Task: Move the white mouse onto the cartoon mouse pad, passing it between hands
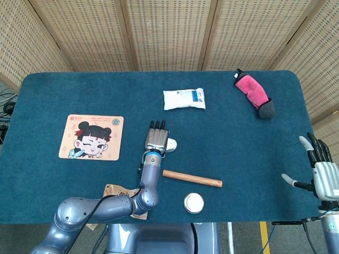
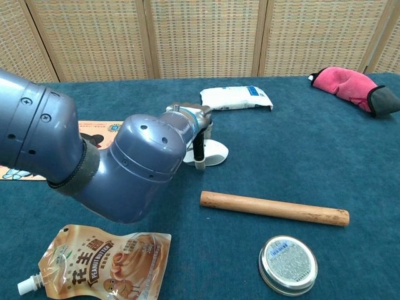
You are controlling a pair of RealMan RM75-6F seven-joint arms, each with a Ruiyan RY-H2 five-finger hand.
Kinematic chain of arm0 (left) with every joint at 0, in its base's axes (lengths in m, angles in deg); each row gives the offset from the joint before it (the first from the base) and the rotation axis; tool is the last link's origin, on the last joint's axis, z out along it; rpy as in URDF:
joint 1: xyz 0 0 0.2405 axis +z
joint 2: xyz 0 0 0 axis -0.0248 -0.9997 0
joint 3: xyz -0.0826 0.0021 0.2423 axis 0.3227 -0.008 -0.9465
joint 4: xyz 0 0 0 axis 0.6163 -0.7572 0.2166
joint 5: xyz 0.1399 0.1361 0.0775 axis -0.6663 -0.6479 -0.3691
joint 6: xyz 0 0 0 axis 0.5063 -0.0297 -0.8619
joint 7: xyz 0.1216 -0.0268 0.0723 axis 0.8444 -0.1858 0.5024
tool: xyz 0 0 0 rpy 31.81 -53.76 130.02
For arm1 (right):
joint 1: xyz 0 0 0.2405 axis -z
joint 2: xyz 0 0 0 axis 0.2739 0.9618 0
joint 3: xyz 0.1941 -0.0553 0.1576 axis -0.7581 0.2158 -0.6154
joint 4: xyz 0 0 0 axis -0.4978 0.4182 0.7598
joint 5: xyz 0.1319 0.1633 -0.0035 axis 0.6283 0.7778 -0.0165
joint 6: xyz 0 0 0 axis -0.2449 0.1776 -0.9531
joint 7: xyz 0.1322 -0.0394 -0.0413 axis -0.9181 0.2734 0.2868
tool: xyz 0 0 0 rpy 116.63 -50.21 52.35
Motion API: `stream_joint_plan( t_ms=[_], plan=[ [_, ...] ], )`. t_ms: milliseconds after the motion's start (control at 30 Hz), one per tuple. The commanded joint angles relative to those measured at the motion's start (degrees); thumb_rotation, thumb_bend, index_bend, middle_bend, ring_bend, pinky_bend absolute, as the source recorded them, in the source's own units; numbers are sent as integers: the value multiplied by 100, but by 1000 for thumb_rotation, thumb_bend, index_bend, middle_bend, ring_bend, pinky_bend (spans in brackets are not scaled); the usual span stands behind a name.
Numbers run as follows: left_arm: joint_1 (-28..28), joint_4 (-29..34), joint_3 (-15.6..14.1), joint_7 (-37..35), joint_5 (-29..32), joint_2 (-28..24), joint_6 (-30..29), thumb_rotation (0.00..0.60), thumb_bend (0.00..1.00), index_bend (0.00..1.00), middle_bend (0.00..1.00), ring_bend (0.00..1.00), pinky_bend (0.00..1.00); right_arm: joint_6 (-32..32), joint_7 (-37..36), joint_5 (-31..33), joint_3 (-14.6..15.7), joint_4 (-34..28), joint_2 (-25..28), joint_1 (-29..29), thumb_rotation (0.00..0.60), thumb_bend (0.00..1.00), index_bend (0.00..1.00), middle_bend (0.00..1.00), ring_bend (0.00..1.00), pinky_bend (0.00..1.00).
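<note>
The white mouse (image 1: 171, 144) lies on the blue table near its middle and shows as a pale oval (image 2: 214, 152) in the chest view. My left hand (image 1: 157, 138) hovers over the mouse's left side with straight fingers pointing away from me, and it hides part of the mouse. In the chest view the left hand (image 2: 197, 125) has a dark digit reaching down at the mouse's near edge; I cannot tell whether it touches. The cartoon mouse pad (image 1: 91, 137) lies flat to the left. My right hand (image 1: 321, 170) hangs off the table's right edge, holding nothing, fingers spread.
A wooden stick (image 1: 192, 179) lies just in front of the mouse, with a round tin (image 1: 193, 202) nearer me. A peanut butter pouch (image 2: 100, 265) sits at the front left. A white packet (image 1: 184, 99) and a pink cloth (image 1: 253, 94) lie at the back.
</note>
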Motion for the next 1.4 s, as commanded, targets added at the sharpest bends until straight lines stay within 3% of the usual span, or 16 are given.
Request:
stream_joint_plan(
  t_ms=[33, 433, 767, 1000, 1067, 1167, 1400],
  plan=[
    [9, 4, 18, 3, -22, -5, -12, 600, 72, 378, 0, 0, 0, 2, 8, -6, 4, 1, -2, 2, 600, 0, 58, 0, 0, 0],
    [102, -6, -33, 30, -126, 30, 21, 600, 205, 480, 0, 0, 0, -56, -37, 9, -28, 3, -2, 33, 600, 0, 58, 0, 0, 0],
    [316, 160, -219, -463, -858, -237, 70, 600, 250, 553, 0, 0, 0, -57, -52, 43, -51, 41, -21, 44, 600, 0, 58, 0, 0, 0],
    [712, 439, -741, -897, -1755, -730, 135, 600, 248, 564, 0, 0, 0, -86, -3, 38, -60, 31, -29, 57, 600, 0, 58, 0, 0, 0],
    [1003, 506, -1193, -1237, -2447, -1103, 179, 600, 248, 569, 0, 0, 0, -98, 51, 54, -70, 27, -31, 66, 600, 0, 58, 0, 0, 0],
    [1275, 575, -1495, -1809, -3078, -1427, 297, 600, 247, 574, 0, 0, 0, -113, 86, 58, -77, 6, -32, 74, 600, 0, 57, 0, 0, 0],
    [1701, 616, -1926, -2715, -3953, -1948, 439, 600, 239, 575, 0, 0, 0, -133, 160, 58, -83, -22, -33, 86, 600, 0, 58, 0, 0, 0]
  ],
)
